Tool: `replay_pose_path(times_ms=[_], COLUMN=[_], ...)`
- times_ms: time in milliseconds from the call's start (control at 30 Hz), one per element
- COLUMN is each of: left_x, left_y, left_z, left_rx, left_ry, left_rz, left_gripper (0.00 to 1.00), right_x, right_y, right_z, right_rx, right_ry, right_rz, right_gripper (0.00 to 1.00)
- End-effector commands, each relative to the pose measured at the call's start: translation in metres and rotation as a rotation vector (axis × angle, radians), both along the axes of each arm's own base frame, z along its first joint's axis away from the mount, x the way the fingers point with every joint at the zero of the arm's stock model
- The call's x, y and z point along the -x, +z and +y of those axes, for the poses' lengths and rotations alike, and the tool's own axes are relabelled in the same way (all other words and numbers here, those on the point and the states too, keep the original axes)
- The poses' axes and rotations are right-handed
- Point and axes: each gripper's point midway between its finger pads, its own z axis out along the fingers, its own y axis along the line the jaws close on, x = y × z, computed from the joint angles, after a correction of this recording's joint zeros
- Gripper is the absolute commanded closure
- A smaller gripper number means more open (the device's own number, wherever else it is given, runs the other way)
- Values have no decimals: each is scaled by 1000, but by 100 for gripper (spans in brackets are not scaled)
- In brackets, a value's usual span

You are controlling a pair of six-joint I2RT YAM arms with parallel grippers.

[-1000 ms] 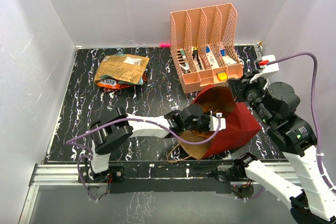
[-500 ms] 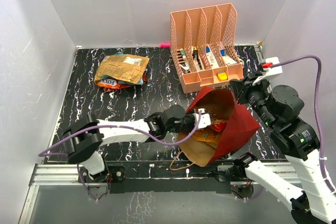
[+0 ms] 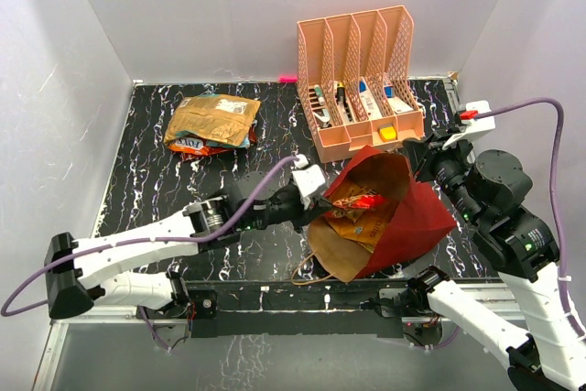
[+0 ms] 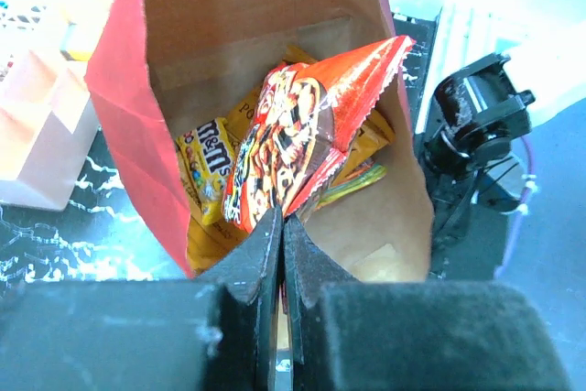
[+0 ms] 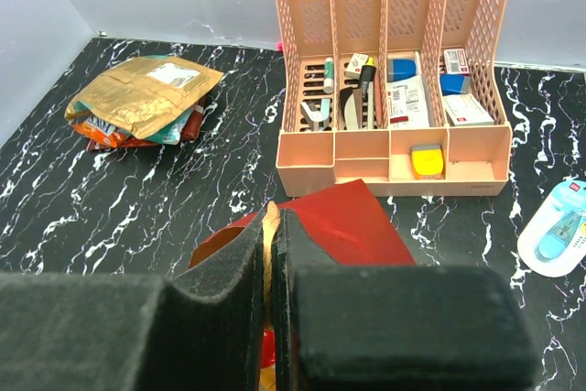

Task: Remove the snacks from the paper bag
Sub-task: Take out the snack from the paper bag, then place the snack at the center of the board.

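Note:
The paper bag point(image 3: 417, 217) lies tilted, its mouth facing left, dark red outside and brown inside point(image 4: 247, 16). My left gripper point(image 3: 330, 199) is at the bag's mouth, shut on a corner of an orange-red snack packet point(image 3: 359, 200). In the left wrist view the jaws point(image 4: 279, 222) pinch that packet point(image 4: 293, 135), which is partly out of the bag. A yellow candy packet point(image 4: 206, 167) and others lie deeper inside. My right gripper point(image 3: 417, 158) is shut on the bag's handle. A pile of snacks point(image 3: 212, 121) lies at the back left on the table.
The peach mesh organizer point(image 3: 362, 89) with pens and small items stands right behind the bag; it also shows in the right wrist view point(image 5: 394, 70). A light-blue tag-like object point(image 5: 558, 226) lies to its right. A small pink item point(image 3: 287, 78) sits at the back wall.
My left gripper has drawn back leftward out of the bag's inside to its mouth, bringing the orange-red packet with it. The right gripper still holds the handle.

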Motion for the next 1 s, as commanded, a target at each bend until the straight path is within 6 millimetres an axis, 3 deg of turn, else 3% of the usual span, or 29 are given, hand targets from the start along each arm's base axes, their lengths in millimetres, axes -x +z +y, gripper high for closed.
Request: replay_pose_path(times_ms=[0, 200, 433, 567, 733, 967], left_x=[6, -9, -36, -62, -115, -211], left_y=[36, 60, 101, 107, 105, 98], left_z=[31, 69, 107, 129, 167, 201], left_rx=[-5, -23, 12, -19, -49, 154], left_ry=[107, 297, 512, 676, 874, 932], left_rz=[155, 196, 232, 237, 234, 434], left_gripper=[100, 100, 100, 100, 100, 100], right_x=[1, -1, 0, 1, -1, -3], right_y=[37, 33, 37, 37, 36, 37], right_z=[-4, -3, -5, -5, -2, 2], right_rx=[-59, -55, -52, -51, -52, -54], right_ry=[-18, -13, -18, -16, -9, 7], right_rz=[-127, -122, -132, -135, -136, -127], right_gripper=[93, 93, 93, 93, 93, 93])
